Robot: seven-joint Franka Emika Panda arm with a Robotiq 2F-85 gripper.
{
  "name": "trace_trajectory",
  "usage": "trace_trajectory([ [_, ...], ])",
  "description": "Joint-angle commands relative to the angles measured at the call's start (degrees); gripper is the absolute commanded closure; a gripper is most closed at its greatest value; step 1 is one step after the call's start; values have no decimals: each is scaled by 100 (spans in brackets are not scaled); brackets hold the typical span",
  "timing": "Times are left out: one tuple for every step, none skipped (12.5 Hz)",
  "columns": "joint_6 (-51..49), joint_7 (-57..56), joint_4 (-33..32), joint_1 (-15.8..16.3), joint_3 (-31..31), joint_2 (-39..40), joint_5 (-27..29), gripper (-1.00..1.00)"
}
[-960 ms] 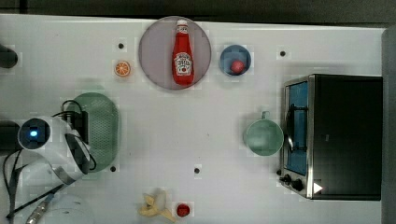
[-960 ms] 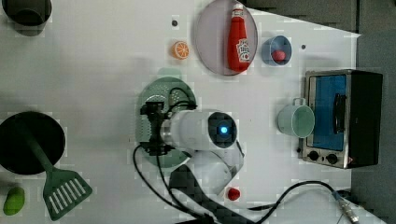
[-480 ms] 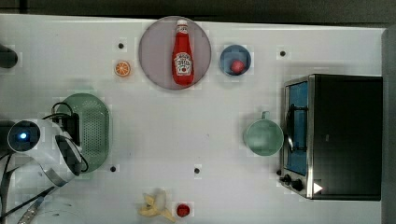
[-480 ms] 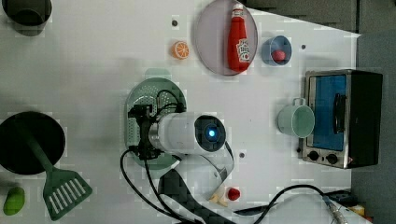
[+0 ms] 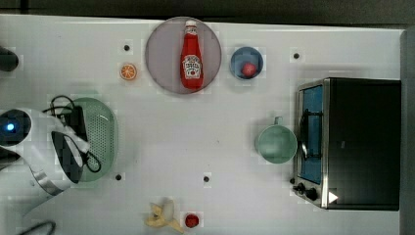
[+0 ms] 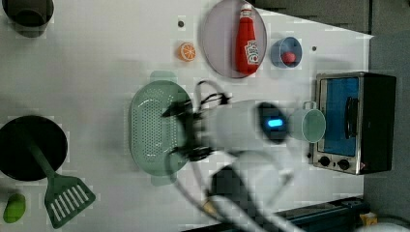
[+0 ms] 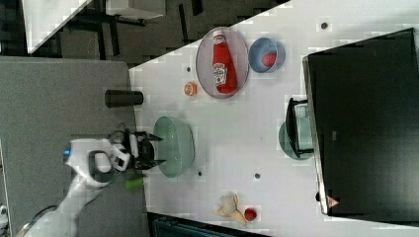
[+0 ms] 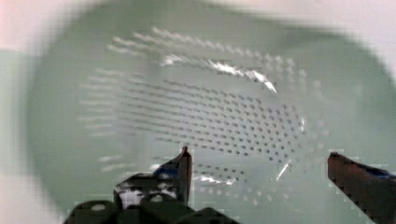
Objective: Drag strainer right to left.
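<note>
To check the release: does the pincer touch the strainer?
No. In the wrist view the open pincer hangs over the strainer, clear of it.

Light is bright and even across the white table (image 5: 161,142) — shadows under things are faint and short. The table looks nearly washed out in the top view and the left view, with blocky patches around objects. In the left view the arm (image 6: 241,128) is smeared with blur, its edges soft. The right view is darker away from the table. In the wrist view the strainer (image 8: 210,107) is soft and out of focus — small white glare streaks sit on its holed floor, and the rim melts into haze.
</note>
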Motion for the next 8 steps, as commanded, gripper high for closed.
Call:
trace_trajectory([
  [-729,-1691,241,-378,-900,-1183,-70,-100],
  [-1070,-2034,242,-413,-1222,-1526,-71,-100],
  [-1425,-2419,243,-448,-1558,-1867,-82,-100],
  [-1794,-2910,244,-482,-1880,-2197,-134,-100],
  [-2142,-3485,248,-514,-2192,-2517,-260,-100],
  [-2457,-4112,247,-549,-2480,-2809,-458,-100],
  [-2729,-4744,247,-589,-2742,-3067,-739,-100],
  [-2952,-5268,247,-623,-2973,-3287,-1057,-100],
])
